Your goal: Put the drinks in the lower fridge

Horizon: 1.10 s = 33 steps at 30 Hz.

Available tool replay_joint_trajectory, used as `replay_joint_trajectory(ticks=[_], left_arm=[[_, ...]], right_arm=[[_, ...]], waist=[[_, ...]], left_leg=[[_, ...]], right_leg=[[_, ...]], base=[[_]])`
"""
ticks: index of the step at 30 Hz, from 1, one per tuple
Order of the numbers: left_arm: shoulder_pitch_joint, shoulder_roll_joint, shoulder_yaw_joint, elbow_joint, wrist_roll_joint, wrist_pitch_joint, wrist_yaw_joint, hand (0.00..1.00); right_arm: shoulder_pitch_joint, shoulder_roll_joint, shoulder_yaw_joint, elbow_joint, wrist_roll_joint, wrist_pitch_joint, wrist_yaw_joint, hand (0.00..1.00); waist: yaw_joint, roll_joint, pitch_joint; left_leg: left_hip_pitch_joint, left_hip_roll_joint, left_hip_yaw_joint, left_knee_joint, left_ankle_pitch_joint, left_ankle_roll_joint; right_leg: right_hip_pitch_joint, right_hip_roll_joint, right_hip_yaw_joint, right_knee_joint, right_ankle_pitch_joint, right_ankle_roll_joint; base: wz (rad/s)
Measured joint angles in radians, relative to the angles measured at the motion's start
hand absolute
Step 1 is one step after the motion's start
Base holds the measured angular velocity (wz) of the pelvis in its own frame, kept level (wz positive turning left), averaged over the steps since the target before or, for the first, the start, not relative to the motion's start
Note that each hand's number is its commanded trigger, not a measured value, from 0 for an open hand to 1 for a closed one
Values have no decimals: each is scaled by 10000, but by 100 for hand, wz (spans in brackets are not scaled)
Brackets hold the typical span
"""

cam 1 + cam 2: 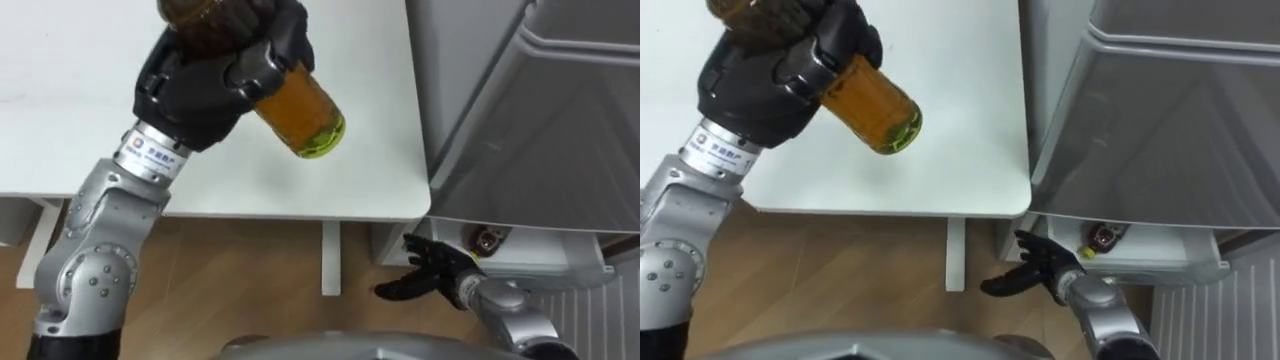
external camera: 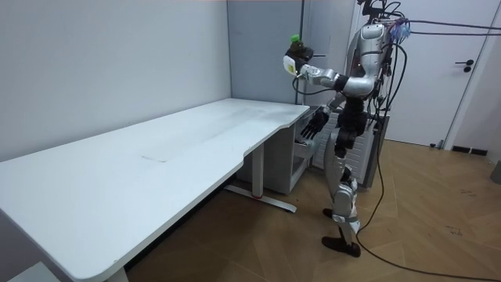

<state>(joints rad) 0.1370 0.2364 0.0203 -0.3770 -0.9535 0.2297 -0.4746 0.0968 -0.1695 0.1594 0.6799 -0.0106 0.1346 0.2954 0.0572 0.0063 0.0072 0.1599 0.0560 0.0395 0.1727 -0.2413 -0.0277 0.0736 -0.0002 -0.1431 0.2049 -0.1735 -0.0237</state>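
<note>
1. Left eye view: the left hand [image 1: 205, 75] is gripping an amber bottle [image 1: 298, 112]. Its fingers [image 1: 270, 55] are curling round the bottle's upper body, and the bottle is tilting over the white counter [image 1: 360, 175]. The right hand [image 1: 432, 268] is hanging low, just past the counter's rounded corner, with its fingers spread and holding nothing. Beside it, the lower compartment [image 1: 545, 262] of the grey fridge [image 1: 520, 110] is standing open, and a second bottle [image 1: 488, 240] is lying inside.

2. Room view: the robot is standing at the counter's far end, next to the fridge. It is holding the bottle high, green cap up, with the other hand low near the counter's edge. The floor behind it is lying open, giving room to step back or bend.

3. Right eye view: the bottle is sitting well above the low opening, so a long descent is probably coming.
   - The gap between the counter's corner and the fridge front is looking narrow, and the right hand is occupying it. A careless lowering risks striking either edge.
   - The tilted hold risks a slip.
   - The second bottle is crowding the near part of the compartment, so a blind placement risks knocking it.
</note>
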Motion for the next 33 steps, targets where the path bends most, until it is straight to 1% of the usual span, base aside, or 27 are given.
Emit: replay_joint_trajectory(ticks=[2, 3, 5, 7, 9, 10, 11, 12, 14, 16, 18, 21, 22, 26, 30, 33], left_arm=[[2, 0, -340, 500, -48, 47, -18, 100], [7, 2, -438, 627, -48, 71, -20, 100], [184, -28, -815, 1003, -37, 107, -81, 100], [358, -24, -1092, 1300, -36, 117, -188, 100], [376, -26, -1327, 1751, -37, 153, -296, 100], [381, -27, -1463, 2078, -12, 157, -364, 100], [382, -12, -1584, 2354, 69, 170, -391, 100], [382, -2, -1636, 2482, 75, 184, -401, 100], [385, 14, -1820, 2811, 105, 268, -407, 100], [469, 2, -1860, 2824, 241, 315, -449, 100], [479, 13, -1887, 2852, 491, 315, -467, 100], [481, 72, -2028, 3003, 538, 312, -478, 100], [481, 63, -2105, 3116, 538, 313, -524, 100], [528, 104, -2364, 3481, 537, 314, -627, 100], [528, 131, -2525, 3755, 531, 310, -844, 100], [523, 199, -2827, 4163, 530, 304, -1085, 100]], right_arm=[[3, -22, 190, -543, 14, 212, 348, 0], [3, -24, 222, -638, 13, 215, 444, 0], [23, -31, 247, -1137, 17, 421, 836, 0], [9, -26, 246, -1430, 17, 424, 1121, 0], [3, -17, 256, -1668, 25, 434, 1345, 0], [36, -30, 315, -1895, 30, 524, 1498, 0], [35, -31, 369, -2129, 31, 597, 1688, 0], [35, -29, 385, -2249, 31, 632, 1783, 0], [30, -31, 398, -2566, 35, 683, 2123, 0], [30, -31, 396, -2575, 31, 746, 2409, 0], [28, -52, 397, -2578, 77, 751, 2690, 0], [28, -148, 398, -2654, 134, 751, 3121, 0], [28, -209, 397, -2693, 129, 751, 3324, 0], [128, -381, 468, -3130, 133, 790, 3998, 0], [122, -489, 583, -3338, 181, 796, 4319, 0], [114, -526, 755, -3446, 545, 810, 4508, 0]], waist=[[7, -6, -4], [1, -14, -5], [-61, -45, -6], [-189, -88, -11], [-230, -144, 8], [-257, -187, 10], [-270, -226, 32], [-279, -245, 42], [-276, -330, 90], [-293, -366, 95], [-313, -367, 94], [-370, -351, 83], [-384, -330, 52], [-426, -330, 49], [-485, -367, 37], [-524, -420, 5]], left_leg=[[-10, -9, 8, 0, 0, 0], [-18, -12, 8, 1, 0, 0], [-26, -25, 6, 13, 0, 0], [-60, -25, 4, 24, 0, 0], [-75, -22, 10, 64, 0, 0], [-66, -18, 11, 82, 0, 0], [-55, -12, 19, 96, -1, 0], [-54, -12, 23, 103, -1, 0], [-65, -19, 55, 148, -1, 0], [-85, -20, 101, 167, -2, 1], [-108, -25, 115, 201, -2, 2], [-208, -61, 138, 329, -2, 2], [-276, -78, 137, 342, -2, 2], [-286, -138, 142, 342, -1, 4], [-337, -188, 224, 358, -1, 6], [-402, -211, 336, 444, -1, 6]], right_leg=[[-22, -5, 14, 9, -2, 4], [-23, -11, 12, 9, -4, 7], [-30, -20, 2, 20, -16, 18], [-32, -20, -30, 23, -18, 20], [-52, -14, -22, 67, -19, 20], [-50, -8, -13, 92, -19, 19], [-55, -13, -4, 136, -21, 17], [-57, -14, -1, 145, -22, 16], [-66, -11, 32, 151, -26, 8], [-83, -20, 34, 147, -27, 6], [-83, -48, 16, 148, -28, 7], [-129, -99, -32, 160, -37, 22], [-202, -122, -49, 200, -40, 27], [-252, -195, -50, 357, -78, 62], [-429, -261, 22, 572, -135, 88], [-560, -306, 73, 739, -189, 84]], base=[[0], [0], [0], [2], [0], [-3], [0], [0], [0], [0], [2], [5], [4], [0], [-6], [-5]])
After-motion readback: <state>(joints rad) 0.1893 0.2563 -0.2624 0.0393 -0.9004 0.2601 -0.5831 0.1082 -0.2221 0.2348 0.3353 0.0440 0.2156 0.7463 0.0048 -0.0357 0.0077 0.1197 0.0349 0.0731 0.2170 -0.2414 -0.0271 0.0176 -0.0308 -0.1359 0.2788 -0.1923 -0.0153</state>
